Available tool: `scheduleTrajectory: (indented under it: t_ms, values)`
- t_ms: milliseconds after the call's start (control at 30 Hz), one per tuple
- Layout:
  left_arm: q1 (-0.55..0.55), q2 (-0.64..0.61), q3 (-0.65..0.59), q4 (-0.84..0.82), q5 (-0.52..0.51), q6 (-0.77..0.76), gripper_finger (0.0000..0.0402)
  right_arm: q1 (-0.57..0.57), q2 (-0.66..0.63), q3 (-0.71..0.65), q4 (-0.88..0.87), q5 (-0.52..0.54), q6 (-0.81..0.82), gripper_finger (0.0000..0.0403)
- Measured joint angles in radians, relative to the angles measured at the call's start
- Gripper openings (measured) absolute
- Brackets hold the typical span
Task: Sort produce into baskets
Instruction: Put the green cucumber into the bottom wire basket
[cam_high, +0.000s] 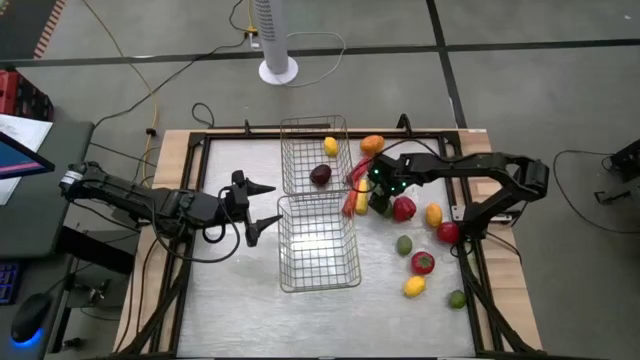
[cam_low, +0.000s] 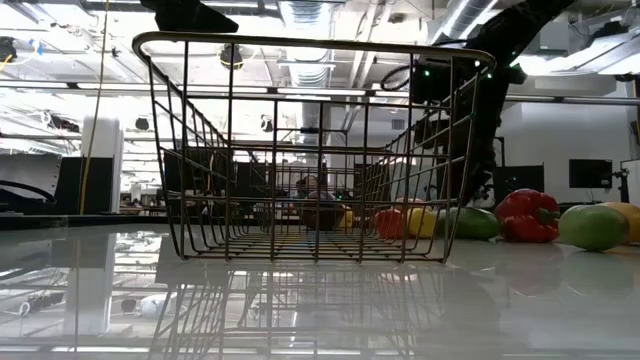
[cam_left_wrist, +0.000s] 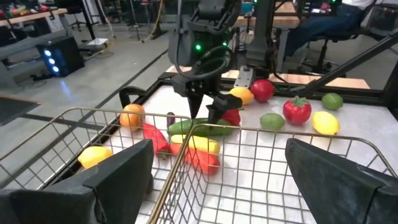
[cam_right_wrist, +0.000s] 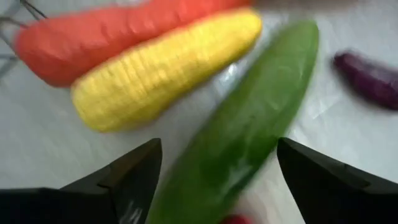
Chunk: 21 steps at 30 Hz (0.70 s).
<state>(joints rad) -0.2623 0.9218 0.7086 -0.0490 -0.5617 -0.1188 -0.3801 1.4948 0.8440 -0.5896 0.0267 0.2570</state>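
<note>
Two wire baskets stand mid-table. The far basket holds a lemon and a dark plum. Nothing shows in the near basket. My right gripper is open and points down over a pile just right of the baskets. Its fingers stand on either side of a green cucumber, which lies on the table next to a yellow corn cob and a red piece. My left gripper is open and empty, left of the baskets.
Loose produce lies right of the baskets: an orange, tomatoes, lemons, limes and a red pepper. A purple piece lies beside the cucumber. A fan base stands beyond the far edge.
</note>
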Motion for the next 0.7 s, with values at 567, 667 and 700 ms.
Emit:
scheduleTrajectory:
  t_ms: [567,667,700]
  values:
    - [0.0,0.0,0.0,-0.005,-0.054,-0.013,0.0352,-0.028,-0.004,-0.054,0.025,0.027,-0.029,0.0233]
    - [0.0,0.0,0.0,-0.005,-0.053,-0.013,0.0352,-0.019,0.001,-0.025,-0.009,0.025,-0.03,0.0225]
    - [0.0,0.0,0.0,-0.005,-0.053,-0.011,0.0351,-0.016,0.002,-0.009,-0.027,0.025,-0.032,0.0225]
